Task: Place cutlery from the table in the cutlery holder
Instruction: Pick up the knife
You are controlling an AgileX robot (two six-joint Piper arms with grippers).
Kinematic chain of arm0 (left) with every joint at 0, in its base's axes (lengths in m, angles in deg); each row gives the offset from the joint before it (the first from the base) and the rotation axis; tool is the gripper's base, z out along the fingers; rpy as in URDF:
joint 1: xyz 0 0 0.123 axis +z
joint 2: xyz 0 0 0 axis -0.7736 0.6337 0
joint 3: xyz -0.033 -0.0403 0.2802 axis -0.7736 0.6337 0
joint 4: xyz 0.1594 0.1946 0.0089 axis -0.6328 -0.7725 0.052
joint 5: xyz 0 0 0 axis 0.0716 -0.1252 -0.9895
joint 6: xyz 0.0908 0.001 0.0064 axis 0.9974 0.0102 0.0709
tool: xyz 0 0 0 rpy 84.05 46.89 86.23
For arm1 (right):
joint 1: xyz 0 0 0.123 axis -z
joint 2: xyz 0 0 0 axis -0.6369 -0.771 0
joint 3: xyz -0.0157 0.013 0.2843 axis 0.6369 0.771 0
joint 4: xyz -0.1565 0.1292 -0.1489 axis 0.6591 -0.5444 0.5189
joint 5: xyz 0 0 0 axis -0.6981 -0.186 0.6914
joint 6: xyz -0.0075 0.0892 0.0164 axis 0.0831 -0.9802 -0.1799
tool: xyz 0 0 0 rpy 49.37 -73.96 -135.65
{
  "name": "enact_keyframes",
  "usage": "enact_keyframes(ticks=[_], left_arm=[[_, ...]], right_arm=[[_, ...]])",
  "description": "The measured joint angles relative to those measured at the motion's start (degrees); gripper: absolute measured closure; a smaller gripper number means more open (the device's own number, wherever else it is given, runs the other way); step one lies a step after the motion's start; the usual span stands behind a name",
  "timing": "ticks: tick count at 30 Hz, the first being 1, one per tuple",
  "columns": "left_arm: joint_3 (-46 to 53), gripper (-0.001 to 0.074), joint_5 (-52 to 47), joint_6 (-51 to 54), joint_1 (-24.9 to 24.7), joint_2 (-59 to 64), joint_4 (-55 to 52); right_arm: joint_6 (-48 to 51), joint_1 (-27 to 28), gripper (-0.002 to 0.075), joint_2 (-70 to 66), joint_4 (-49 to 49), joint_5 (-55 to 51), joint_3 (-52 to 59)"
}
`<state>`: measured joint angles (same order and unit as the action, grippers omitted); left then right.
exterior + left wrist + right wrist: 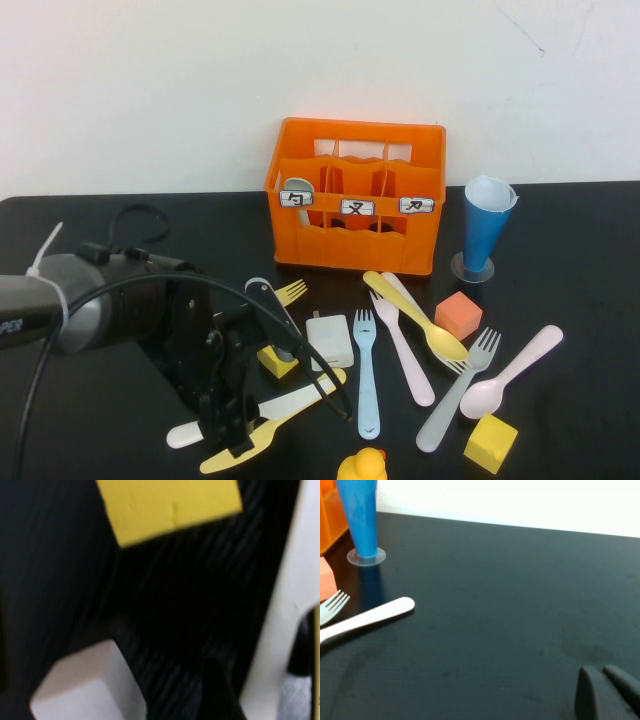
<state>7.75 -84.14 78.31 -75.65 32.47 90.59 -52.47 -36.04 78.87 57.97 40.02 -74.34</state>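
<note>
**Q:** Where is your working hand, and what is it after?

**A:** My left gripper [235, 425] is down low at the near-left of the table [580, 230], right over two overlapping pieces: a white knife [262, 410] and a yellow utensil [255, 440] lying just beneath it. I judge the white one is my target. My wrist camera sits almost against it, with a yellow cube [170, 507] and the white charger block [85, 685] close by.

**Q:** Are your fingers around it yet?

**A:** I cannot tell; the arm's own bulk hides them from above, and the close view shows only a dark sliver of one.

**Q:** How do you do this well?

**A:** I should straddle the knife across its narrow width, near the middle of its length, so it doesn't swing when lifted. The yellow piece touches it, so I want to pinch only one; dragging both would likely spill them. Then lift straight, clear the cube and charger, and carry it to the cutlery holder [355, 195] at the back of the table, dropping it handle-down into a compartment.

**Q:** And the other arm?

**A:** My right gripper [610, 695] is held up over bare table on the right, fingers pressed together, holding nothing, well apart from the pink spoon [367, 617] and the blue cup [360, 520].
</note>
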Motion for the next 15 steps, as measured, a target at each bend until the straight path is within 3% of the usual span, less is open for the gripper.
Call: enact_keyframes(ticks=[11,15], left_arm=[[-0.7,0.0349,2.7,0.1,0.0,2.6,0.3],[-0.8,0.0456,2.5,0.1,0.0,2.7,0.6]], right_arm=[[0.0,0.0,0.0729,0.0,0.0,0.0,0.0],[0.0,0.0,0.0729,0.0,0.0,0.0,0.0]])
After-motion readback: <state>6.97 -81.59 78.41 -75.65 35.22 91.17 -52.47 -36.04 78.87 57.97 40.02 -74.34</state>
